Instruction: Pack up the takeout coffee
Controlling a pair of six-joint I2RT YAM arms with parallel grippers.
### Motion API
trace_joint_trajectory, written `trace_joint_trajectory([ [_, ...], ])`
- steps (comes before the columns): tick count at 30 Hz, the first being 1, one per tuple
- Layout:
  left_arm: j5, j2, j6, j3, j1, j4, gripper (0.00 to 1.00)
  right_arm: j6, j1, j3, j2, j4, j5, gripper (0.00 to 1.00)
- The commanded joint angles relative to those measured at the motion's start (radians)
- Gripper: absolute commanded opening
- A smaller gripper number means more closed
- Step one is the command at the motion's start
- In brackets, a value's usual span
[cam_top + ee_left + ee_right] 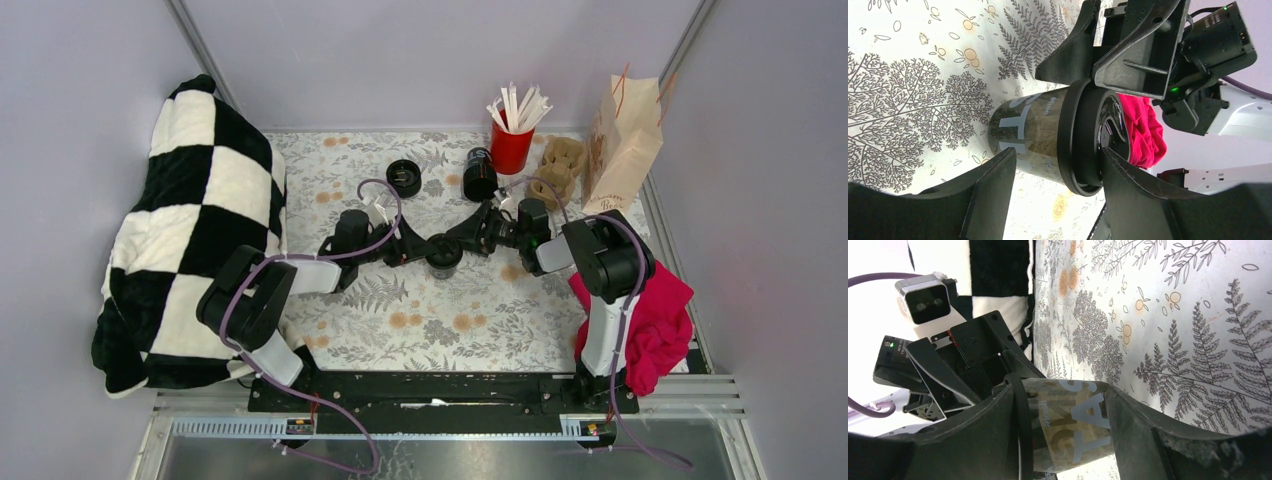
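Observation:
The takeout coffee [443, 254] is a small black cup with a round black lid, in the middle of the floral table. It fills the left wrist view [1033, 135], lid [1083, 140] to the right. My right gripper [464, 238] is part open around it: in the right wrist view [1060, 397] one finger [983, 440] covers the lid and the other [1153, 435] lies by the base. My left gripper [422, 250] holds the cup from the other side [1058, 152]; one fingertip [1128, 185] touches the lid top, the other [988, 190] is low by the wall.
A second black cup [480, 172] and a loose lid [404, 177] sit farther back. The red cup of white sticks [511, 145], brown pulp carrier [560, 165] and paper bag [622, 140] stand back right. A red cloth [650, 320] lies right, a checkered blanket [190, 230] left.

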Motion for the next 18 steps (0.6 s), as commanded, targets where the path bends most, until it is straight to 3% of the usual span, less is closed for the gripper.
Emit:
trace_joint_trajectory([
  [1, -0.170, 0.072, 0.129, -0.080, -0.004, -0.337, 0.64, -0.104, 0.014, 0.001, -0.056, -0.285, 0.007, 0.74],
  [3, -0.173, 0.063, 0.133, -0.074, -0.004, -0.350, 0.64, -0.132, -0.001, 0.046, -0.139, -0.372, -0.012, 0.79],
  [7, -0.165, 0.043, 0.146, -0.049, -0.004, -0.383, 0.65, -0.140, -0.053, 0.038, -0.246, -0.389, -0.048, 0.86],
  [10, -0.145, 0.010, 0.164, 0.005, -0.004, -0.437, 0.71, -0.239, -0.055, 0.044, -0.257, -0.498, -0.045, 0.87],
  [13, -0.139, -0.035, 0.182, 0.075, -0.003, -0.504, 0.78, -0.239, -0.056, 0.007, -0.259, -0.470, -0.049, 0.87],
  [18, -0.127, -0.100, 0.217, 0.164, -0.003, -0.596, 0.92, -0.406, -0.054, 0.072, -0.319, -0.683, 0.124, 0.88],
])
